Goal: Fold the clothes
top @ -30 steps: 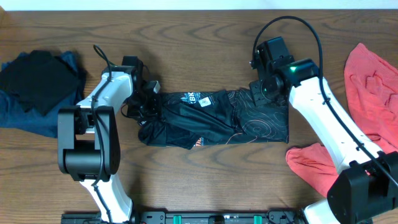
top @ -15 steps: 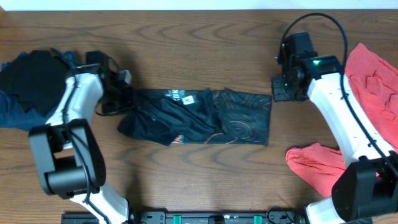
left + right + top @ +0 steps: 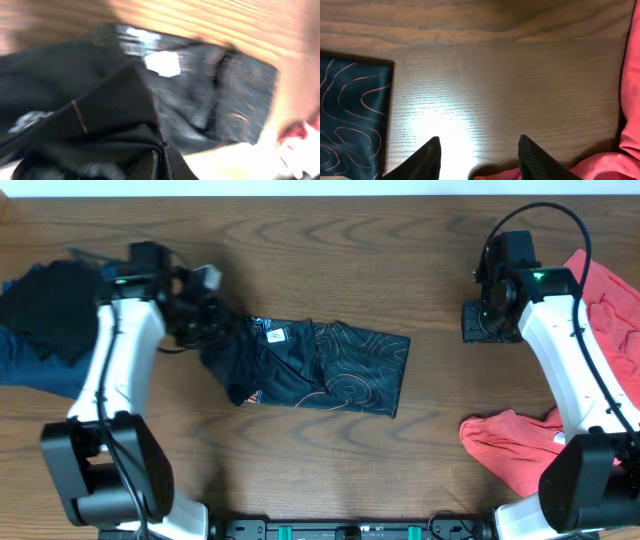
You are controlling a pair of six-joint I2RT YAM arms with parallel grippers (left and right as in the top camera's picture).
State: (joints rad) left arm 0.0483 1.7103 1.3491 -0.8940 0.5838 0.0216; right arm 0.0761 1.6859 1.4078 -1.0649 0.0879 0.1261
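Left gripper (image 3: 203,323) clamps black jersey (image 3: 330,365) at its bunched end; right gripper (image 3: 479,140) open, empty. Risk: one-sided pull could drag the unpinned end across the table (image 3: 300,240).

The table (image 3: 300,240) is viewed from straight above, from afar, with the black jersey (image 3: 330,370) near mid-frame. From the left wrist, the jersey is seen blurred, very close. Wood just right of the jersey is faced downward from the right wrist; the jersey's right edge is shared with the overhead view.
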